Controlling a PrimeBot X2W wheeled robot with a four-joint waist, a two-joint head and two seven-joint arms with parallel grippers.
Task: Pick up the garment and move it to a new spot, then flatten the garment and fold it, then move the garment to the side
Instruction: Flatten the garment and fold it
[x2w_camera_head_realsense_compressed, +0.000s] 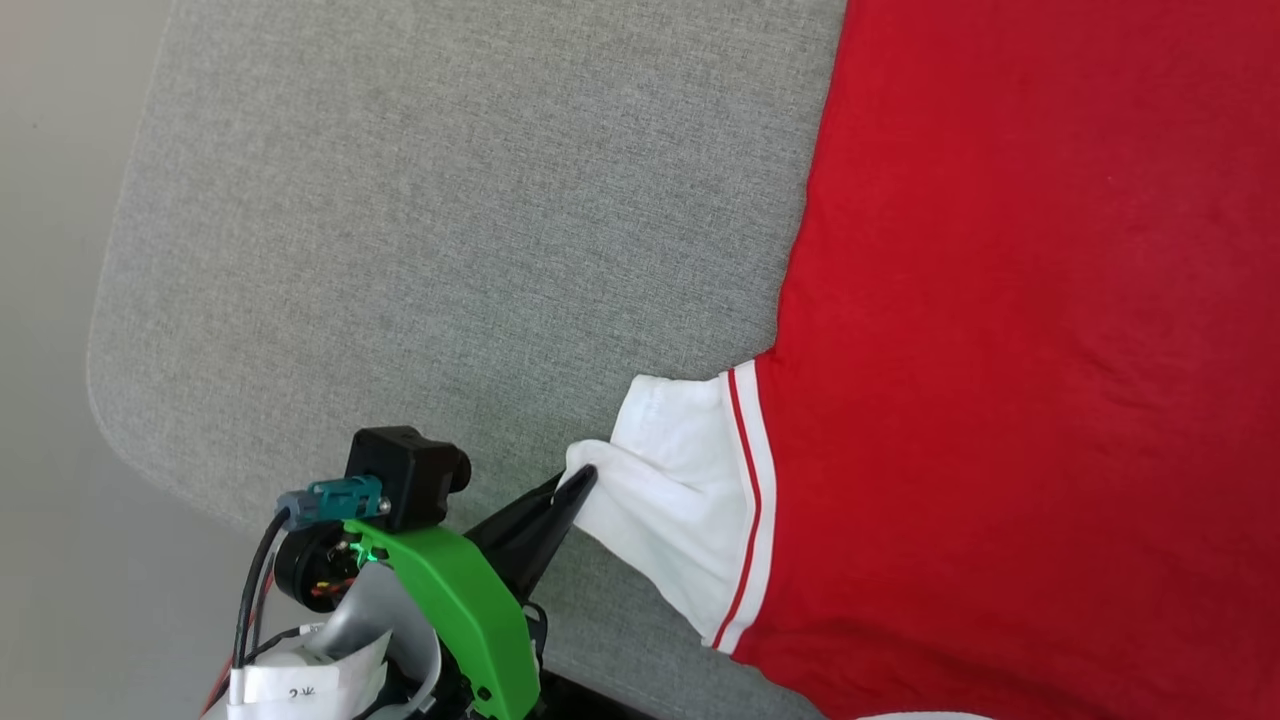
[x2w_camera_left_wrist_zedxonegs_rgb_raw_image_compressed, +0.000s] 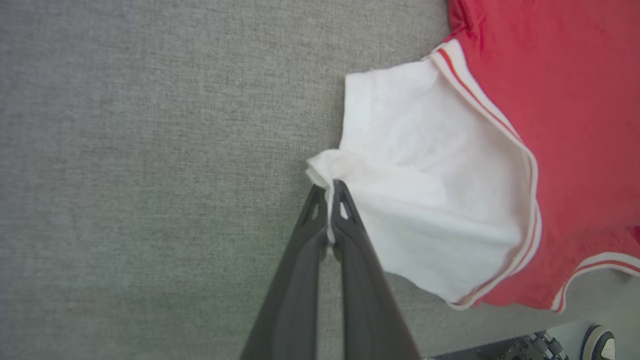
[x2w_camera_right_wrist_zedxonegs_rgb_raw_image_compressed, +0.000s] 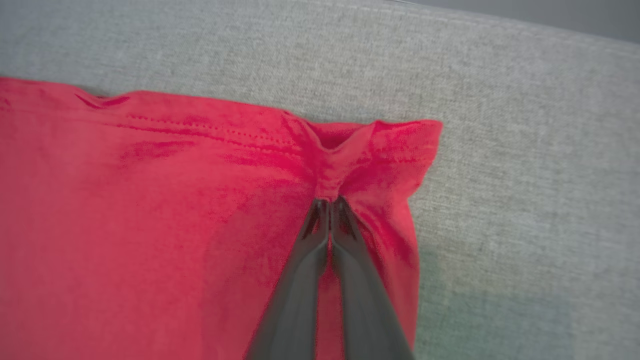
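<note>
The left gripper (x2w_camera_left_wrist_zedxonegs_rgb_raw_image_compressed: 329, 192) is clamped on the sleeve (x2w_camera_left_wrist_zedxonegs_rgb_raw_image_compressed: 430, 180) edge and the right gripper (x2w_camera_right_wrist_zedxonegs_rgb_raw_image_compressed: 329, 202) on the hem (x2w_camera_right_wrist_zedxonegs_rgb_raw_image_compressed: 210, 125) of the shirt (x2w_camera_head_realsense_compressed: 1000, 300), spread over the pad's (x2w_camera_head_realsense_compressed: 450, 250) right side; flattening is judged in hand, and an even outward pull is called for.

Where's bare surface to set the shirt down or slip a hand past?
Free: the gray fabric surface between its rounded left edge and the garment, above the left hand; also the strip beyond the hem by the right hand. Crowded: the head view's right side, under the garment, and around the pinched white sleeve.
</note>
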